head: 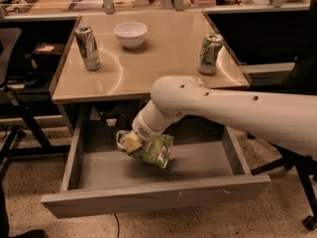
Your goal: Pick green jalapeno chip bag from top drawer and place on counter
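The green jalapeno chip bag hangs tilted just above the floor of the open top drawer, left of its middle, with a shadow under it. My gripper is at the end of the white arm that reaches in from the right. It is shut on the bag's left end, and the wrist largely hides it. The beige counter lies directly above the drawer.
On the counter stand a silver-green can at the left, a white bowl at the back and a second can at the right. A cluttered desk with metal posts runs behind. A chair base is at the right.
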`<action>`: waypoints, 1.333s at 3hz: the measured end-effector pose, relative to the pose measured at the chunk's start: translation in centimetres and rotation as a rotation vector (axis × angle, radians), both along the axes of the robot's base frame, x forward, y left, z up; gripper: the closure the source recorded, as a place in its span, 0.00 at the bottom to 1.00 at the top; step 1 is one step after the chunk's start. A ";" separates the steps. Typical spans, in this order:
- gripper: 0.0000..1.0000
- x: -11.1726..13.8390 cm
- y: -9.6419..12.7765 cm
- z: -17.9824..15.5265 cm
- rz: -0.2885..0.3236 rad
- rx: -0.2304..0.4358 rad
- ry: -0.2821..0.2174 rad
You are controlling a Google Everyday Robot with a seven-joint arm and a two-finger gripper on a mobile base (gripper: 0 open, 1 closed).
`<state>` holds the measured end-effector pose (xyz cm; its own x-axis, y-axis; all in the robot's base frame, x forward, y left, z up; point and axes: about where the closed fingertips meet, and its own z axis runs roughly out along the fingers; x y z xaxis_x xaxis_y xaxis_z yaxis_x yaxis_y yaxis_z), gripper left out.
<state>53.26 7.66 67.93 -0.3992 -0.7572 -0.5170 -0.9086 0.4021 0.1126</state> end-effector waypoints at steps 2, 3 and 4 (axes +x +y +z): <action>1.00 0.7 -2.8 8.1 -0.035 0.001 -0.010; 1.00 1.8 -3.6 11.9 -0.047 -0.007 -0.054; 1.00 3.5 -4.0 15.0 -0.057 -0.012 -0.097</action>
